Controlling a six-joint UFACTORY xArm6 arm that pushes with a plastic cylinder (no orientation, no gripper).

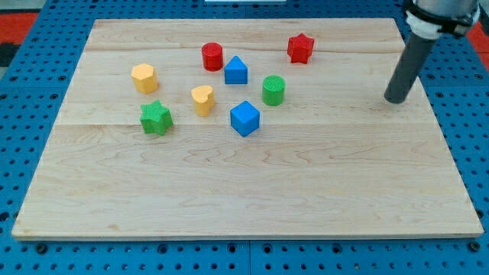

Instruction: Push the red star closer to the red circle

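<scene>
Near the view's top right of the board, the red star point(300, 48) sits well apart from the red circle point(212, 56) to its left.

Off to the star's right and lower, my tip point(396, 98) rests on bare wood, touching no block; a plain rod, it has nothing to open or close. The star looks small, light and rigid, likely to slide easily and twist if struck on a point. I'd press its right side, squarely, aiming leftward toward the circle.
</scene>
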